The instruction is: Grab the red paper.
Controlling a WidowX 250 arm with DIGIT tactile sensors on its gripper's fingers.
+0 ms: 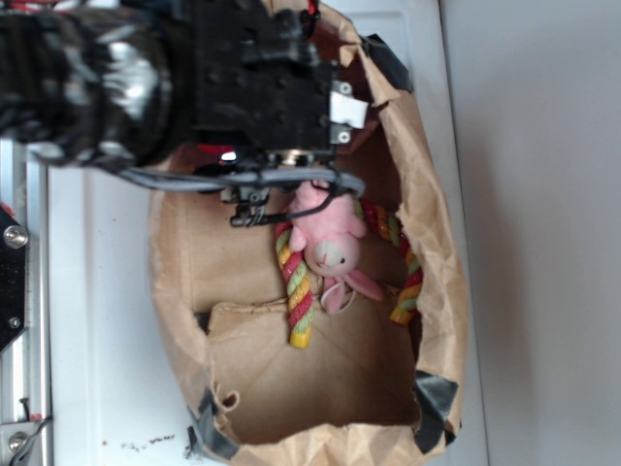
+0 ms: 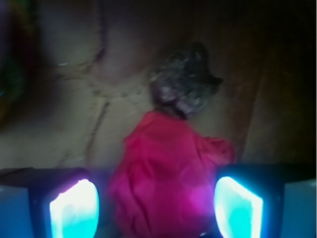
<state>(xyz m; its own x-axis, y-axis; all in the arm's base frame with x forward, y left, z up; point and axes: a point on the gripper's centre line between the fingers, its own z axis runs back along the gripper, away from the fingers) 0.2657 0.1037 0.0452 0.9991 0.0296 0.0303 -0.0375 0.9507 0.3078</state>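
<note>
Two glowing pads (image 2: 74, 208) frame the wrist view, one at each bottom corner, w/ the red paper (image 2: 168, 178) sitting right between them. So the jaws are spread wide, paper in the gap but not pinched yet afaict; neither pad looks to be touching it, though the blur makes that hard to swear to. Gripper (image 2: 156, 210) is basically lined up, and I'd say approach is done and what's left is close + lift.

Paper itself: bright red, going pinkish-magenta under the pad glow, crumpled into a lumpy wad w/ soft folds, wider at the bottom and narrowing toward the far end. Looks squishy, should compress fine.

Just past it, touching or nearly touching its far tip, is a dark lump (image 2: 183, 84), brownish-grey, not the target. Both lie on the creased brown floor of the bag (image 1: 441, 291).

Exterior view: arm (image 1: 194, 78) reaches into the bag and blocks the paper almost entirely. Further along inside are the bunny (image 1: 330, 243) and the rope ring (image 1: 296, 286), well apart from the jaws. Bag sits on a white bench (image 1: 97, 320).
</note>
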